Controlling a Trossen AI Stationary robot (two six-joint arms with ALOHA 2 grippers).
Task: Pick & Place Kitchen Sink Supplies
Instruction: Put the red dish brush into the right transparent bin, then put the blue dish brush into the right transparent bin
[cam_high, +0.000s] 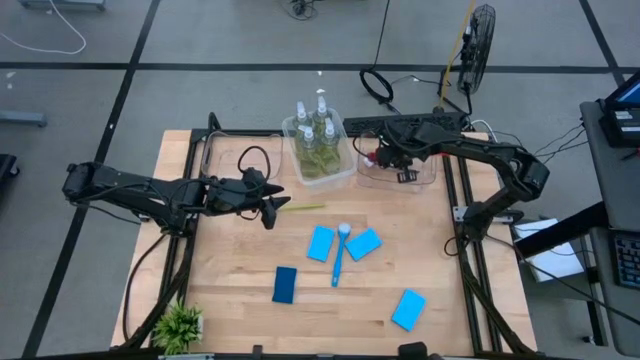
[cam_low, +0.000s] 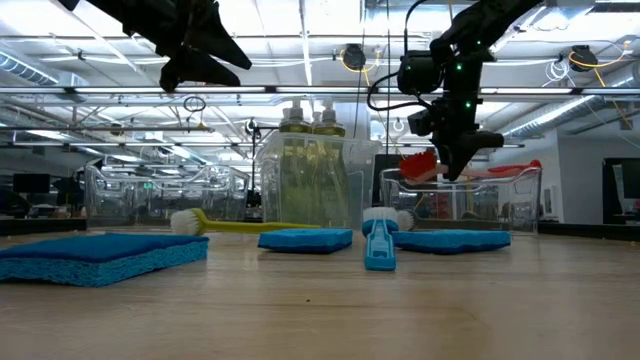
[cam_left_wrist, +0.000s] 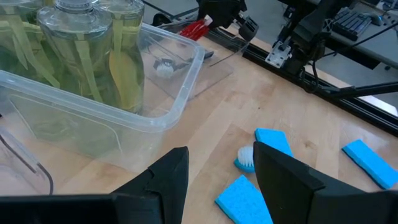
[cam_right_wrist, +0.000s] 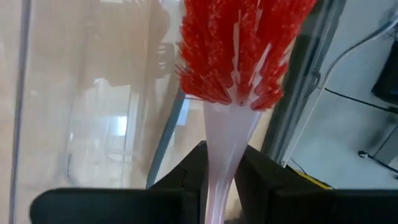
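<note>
Several clear bottles (cam_high: 318, 130) of yellow-green liquid stand in the middle clear bin (cam_high: 345, 172). Blue sponges lie flat on the table (cam_high: 320, 243) (cam_high: 363, 243) (cam_high: 285, 284) (cam_high: 408, 309). A blue brush (cam_high: 338, 258) lies between two of them, and a green brush (cam_high: 302, 208) lies near the bottle bin. My right gripper (cam_high: 388, 155) hangs over the right clear bin (cam_high: 425, 178), shut on a red brush (cam_low: 420, 163). My left gripper (cam_high: 270, 205) is open and raised above the table, left of the green brush (cam_low: 240, 226). My right gripper pinches the red brush's pale neck (cam_right_wrist: 225, 146) between its two fingers, just behind the red bristle head (cam_right_wrist: 242, 43). It comes slanting down from the table's right. The head sticks out past the fingertips, and the brush is lifted over the right bin (cam_low: 500, 195).
Another clear bin (cam_high: 232, 158) sits left of the bottle bin. A small brush with white bristles (cam_left_wrist: 164, 66) lies in the right bin. A green potted plant (cam_high: 178, 325) stands at the near left corner. Dark frame rails (cam_high: 468, 260) run along both table sides.
</note>
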